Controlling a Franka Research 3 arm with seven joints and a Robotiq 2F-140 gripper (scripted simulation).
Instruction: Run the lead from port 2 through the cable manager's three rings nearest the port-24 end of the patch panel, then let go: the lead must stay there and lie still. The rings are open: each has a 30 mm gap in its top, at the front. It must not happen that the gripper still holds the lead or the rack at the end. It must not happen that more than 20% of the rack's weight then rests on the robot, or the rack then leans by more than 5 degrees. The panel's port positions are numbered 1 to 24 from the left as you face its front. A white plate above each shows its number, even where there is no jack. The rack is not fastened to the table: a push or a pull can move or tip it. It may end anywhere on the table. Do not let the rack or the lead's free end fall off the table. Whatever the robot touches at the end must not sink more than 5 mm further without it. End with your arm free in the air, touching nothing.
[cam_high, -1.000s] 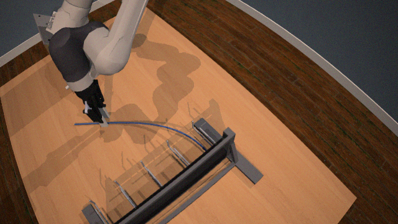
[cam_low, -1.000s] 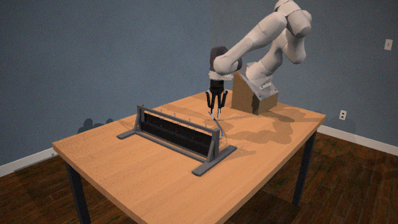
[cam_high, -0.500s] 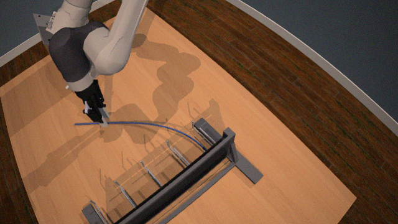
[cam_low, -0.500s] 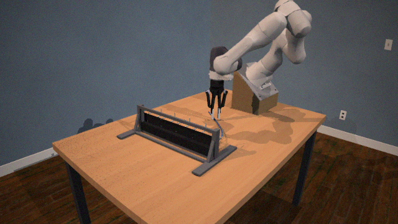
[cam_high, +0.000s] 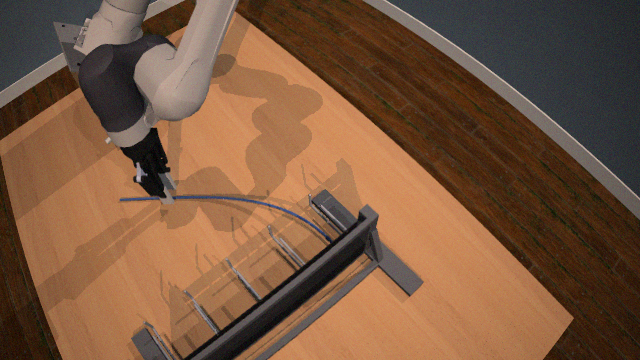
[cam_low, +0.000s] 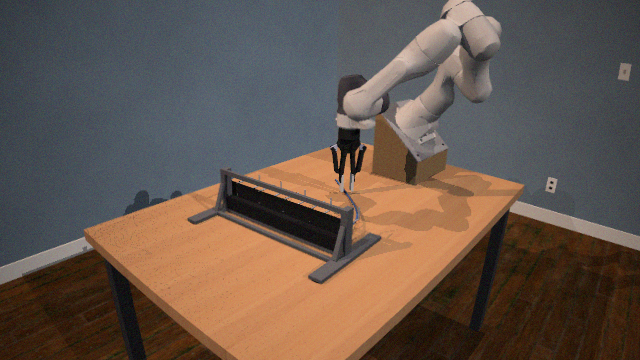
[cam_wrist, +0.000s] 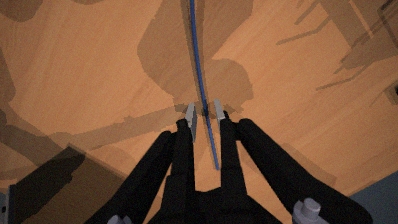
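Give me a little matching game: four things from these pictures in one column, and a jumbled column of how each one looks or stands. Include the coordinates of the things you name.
1. Lead (cam_high: 215, 198) (cam_low: 353, 200) (cam_wrist: 198, 65)
2. Rack (cam_high: 400, 275) (cam_low: 327, 270)
3. Jaws
4. Table (cam_high: 475, 300) (cam_low: 225, 305) (cam_wrist: 100, 50)

A. Light wood top, dark legs
B. Slightly apart, one on each side of something thin
C. Thin, blue and curving
D. Dark grey, on two flat feet

Right pairs: 1-C, 2-D, 3-B, 4-A

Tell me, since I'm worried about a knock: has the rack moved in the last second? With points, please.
No. In the top view the rack (cam_high: 367, 214) (cam_low: 346, 227) shows no visible shift against the table (cam_high: 500, 305) (cam_low: 200, 280) (cam_wrist: 100, 60) and its corner.
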